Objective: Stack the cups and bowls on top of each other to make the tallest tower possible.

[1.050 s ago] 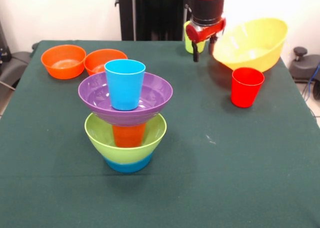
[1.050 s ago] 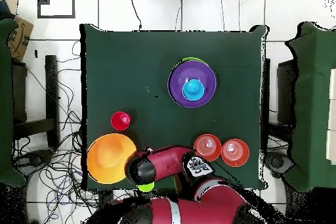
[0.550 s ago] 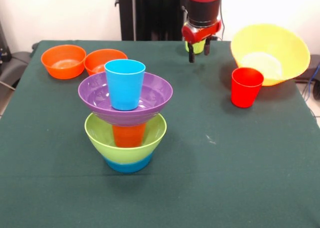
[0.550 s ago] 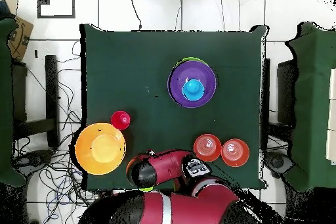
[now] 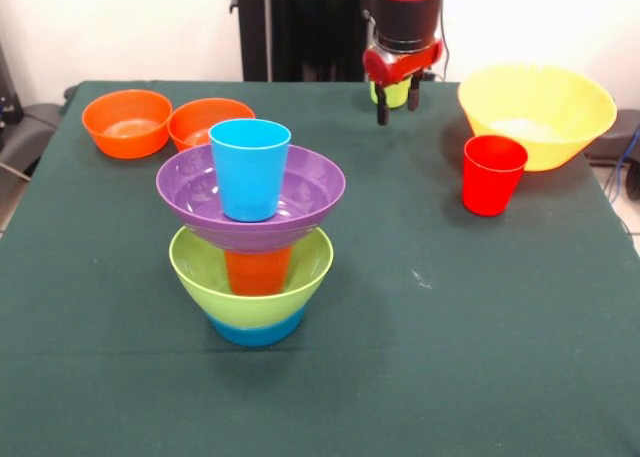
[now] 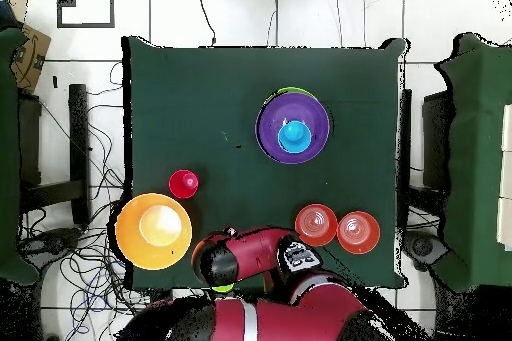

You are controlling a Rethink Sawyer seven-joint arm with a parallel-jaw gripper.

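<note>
The tower point(image 5: 250, 247) stands left of the table's middle: a small blue bowl point(image 5: 255, 329) lowest, then a lime green bowl point(image 5: 205, 269) holding an orange cup point(image 5: 258, 272), a purple bowl point(image 5: 310, 192) and a light blue cup point(image 5: 250, 167) on top. From above I see the purple bowl point(image 6: 272, 122) and the light blue cup point(image 6: 294, 136). My gripper point(image 5: 397, 105) hangs open at the far edge. A yellow-green cup point(image 5: 395, 93) shows between its fingers; I cannot tell if they touch. The red cup point(image 5: 493, 174) stands in front of the upright yellow bowl point(image 5: 560, 97).
Two small orange bowls point(image 5: 127, 122) point(image 5: 195, 125) sit side by side at the far left corner. In the overhead view the yellow bowl point(image 6: 130, 242) hangs slightly over the table's edge point(image 6: 128, 157), with the red cup point(image 6: 183, 183) beside it.
The yellow bowl, tipped on its side beside my gripper a second ago, has rocked away and settled upright. My gripper shifted only slightly near the yellow-green cup, then held still.
</note>
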